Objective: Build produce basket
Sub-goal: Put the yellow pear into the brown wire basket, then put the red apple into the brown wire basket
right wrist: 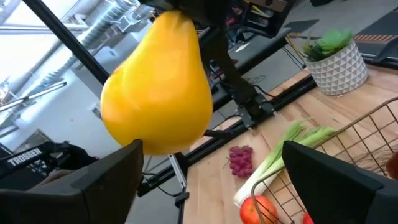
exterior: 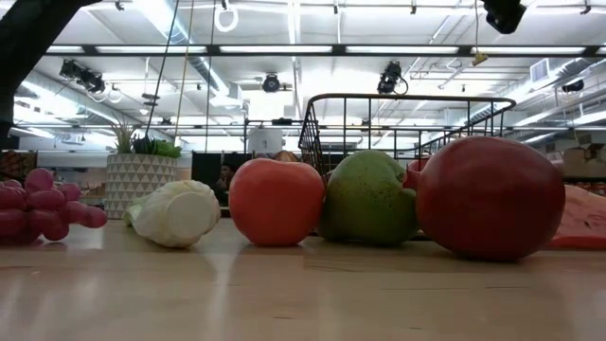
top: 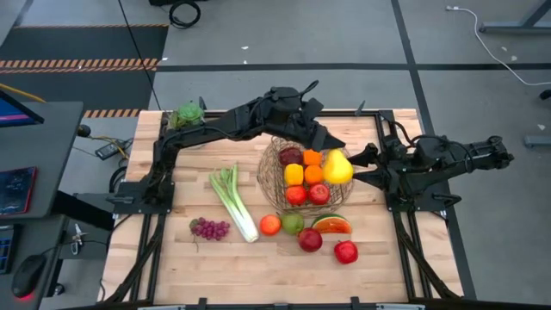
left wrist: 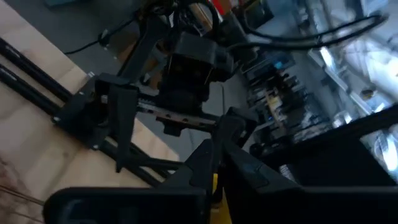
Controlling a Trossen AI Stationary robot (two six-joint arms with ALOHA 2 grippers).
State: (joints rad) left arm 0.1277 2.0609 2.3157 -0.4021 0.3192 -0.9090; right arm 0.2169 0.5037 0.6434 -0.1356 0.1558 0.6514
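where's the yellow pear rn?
High view: yellow pear hangs from the left claw over the basket's right rim, the open right claw beside it.

So the basket [top: 274, 176] sits mid-table with a pile of produce [top: 303, 179] in it. A pear [top: 337, 166] hangs at its right rim, stem end pinched by the left gripper [top: 331, 148] reaching over from the left. The right gripper [top: 363, 161] sits just right of that pear, jaws wide. Left of the basket lies a leek [top: 232, 201], grapes [top: 209, 228] left of that. Along the front sit a few more fruits. Potted plant [top: 187, 115] is at the far left corner.
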